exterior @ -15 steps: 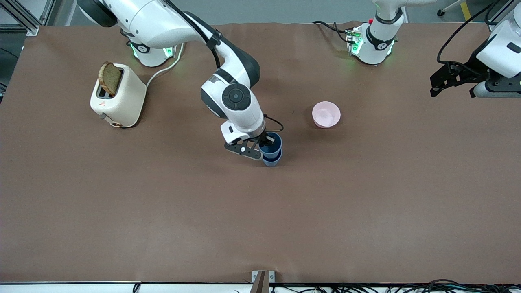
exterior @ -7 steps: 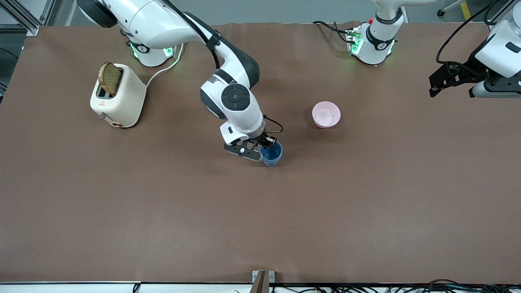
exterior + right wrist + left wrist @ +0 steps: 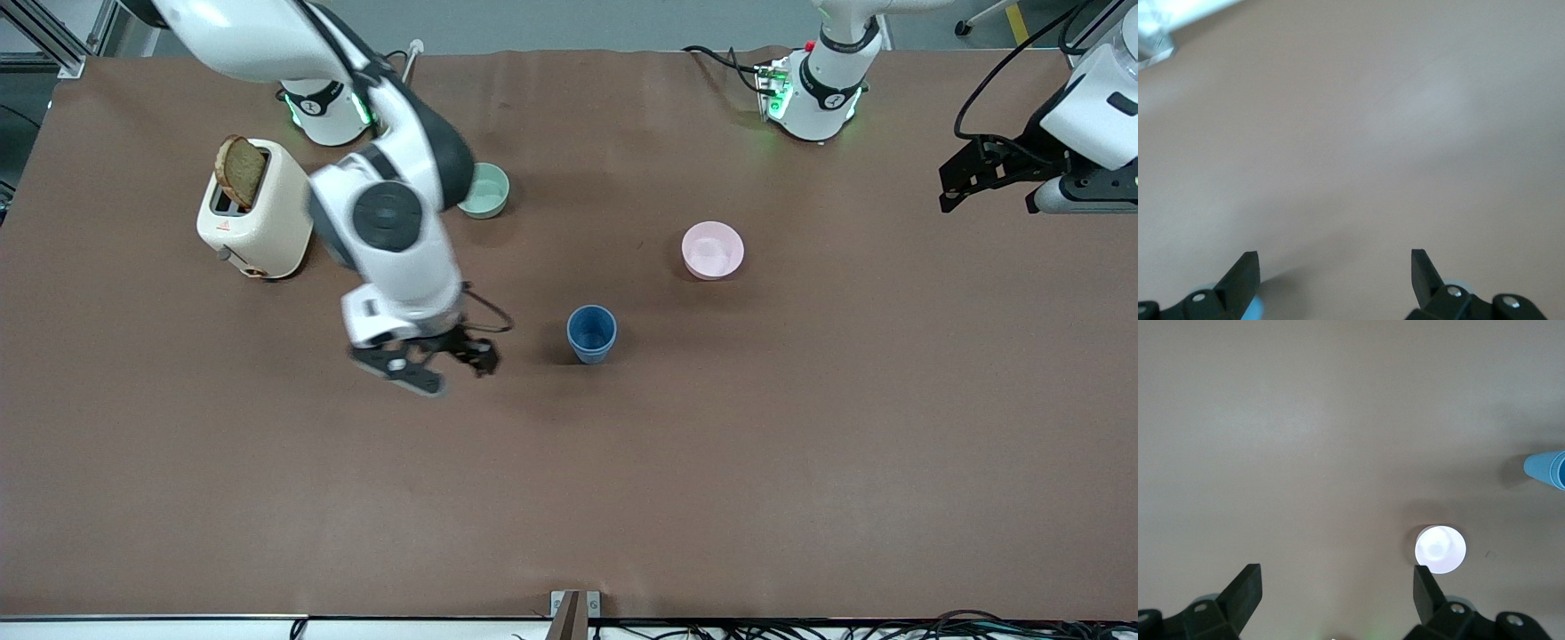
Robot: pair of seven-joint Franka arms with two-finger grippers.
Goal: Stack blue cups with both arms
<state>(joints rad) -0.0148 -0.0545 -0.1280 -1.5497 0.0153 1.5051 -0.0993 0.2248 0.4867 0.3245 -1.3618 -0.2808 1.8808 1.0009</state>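
The blue cups (image 3: 591, 333) stand upright in the middle of the table, one nested in the other, so they read as a single cup. My right gripper (image 3: 442, 364) hangs open and empty over bare table beside the cups, toward the right arm's end. In the right wrist view its gripper (image 3: 1333, 270) is open over bare table, with a sliver of blue cup (image 3: 1258, 310) by one finger. My left gripper (image 3: 987, 173) waits open and empty at the left arm's end. The left wrist view shows its gripper (image 3: 1337, 593) open and the side of the cups (image 3: 1546, 469) far off.
A pink bowl (image 3: 712, 250) sits farther from the camera than the cups, toward the left arm's end; it also shows in the left wrist view (image 3: 1440, 549). A pale green bowl (image 3: 486, 189) sits near the right arm's base. A cream toaster (image 3: 258, 218) holds a slice of toast (image 3: 240, 171).
My right gripper lowered the upper cup into the lower one, let go and swung away toward the right arm's end. The green bowl came into view. The left arm stayed put.
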